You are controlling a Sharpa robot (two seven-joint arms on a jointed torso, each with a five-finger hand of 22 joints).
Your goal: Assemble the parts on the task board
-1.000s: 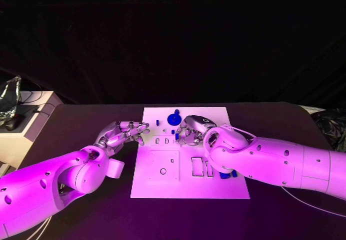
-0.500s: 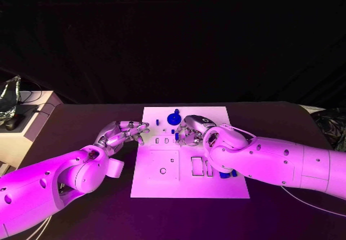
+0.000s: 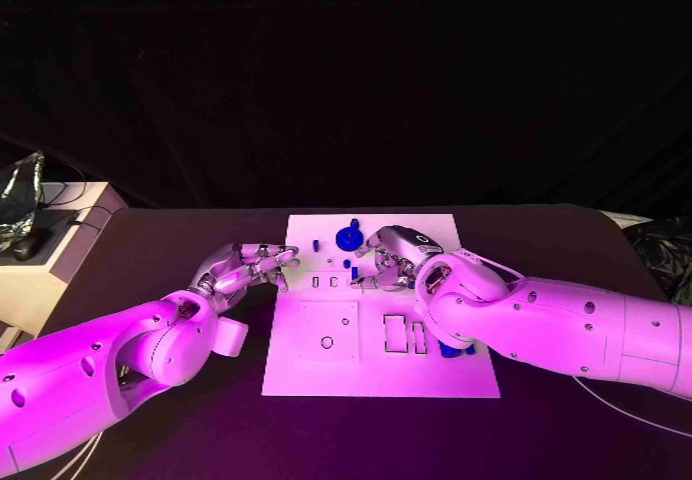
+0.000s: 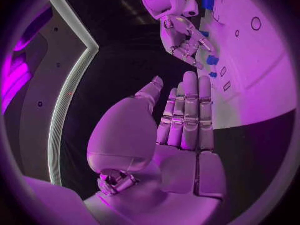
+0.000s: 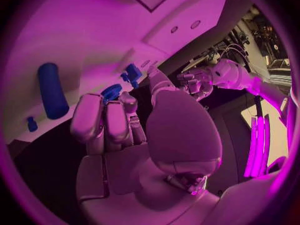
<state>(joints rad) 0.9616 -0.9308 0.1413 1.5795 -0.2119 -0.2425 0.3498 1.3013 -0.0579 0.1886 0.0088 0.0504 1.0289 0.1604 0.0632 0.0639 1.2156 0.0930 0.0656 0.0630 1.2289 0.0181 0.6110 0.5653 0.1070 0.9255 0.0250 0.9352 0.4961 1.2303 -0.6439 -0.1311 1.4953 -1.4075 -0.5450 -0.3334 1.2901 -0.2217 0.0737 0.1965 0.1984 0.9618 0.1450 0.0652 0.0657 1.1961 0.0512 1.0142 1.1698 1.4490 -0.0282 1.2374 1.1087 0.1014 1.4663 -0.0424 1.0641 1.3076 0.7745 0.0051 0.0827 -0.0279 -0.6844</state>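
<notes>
The white task board (image 3: 325, 365) lies mid-table. My right hand (image 3: 387, 258) hovers over its upper middle with fingers curled in, and its fingertips (image 5: 128, 102) are next to a small blue part (image 5: 111, 91) that stands at the board. In the head view this part (image 3: 353, 270) shows just left of the hand. My left hand (image 3: 253, 265) hovers over the board's left edge. It holds nothing, its fingers (image 4: 187, 110) straight and side by side. A round blue part (image 3: 348, 238) and a small peg (image 3: 316, 244) sit near the far edge.
A blue cylinder (image 5: 52, 90) and a tiny peg (image 5: 31, 123) lie on the board by my right hand. More blue parts (image 3: 454, 350) lie under my right forearm. Rectangular slots (image 3: 394, 332) open mid-board. A pale cabinet (image 3: 51, 250) stands off the table's left side.
My right hand and forearm have shifted slightly to the right, so the small blue part at its fingertips shows more. The left hand has stayed put.
</notes>
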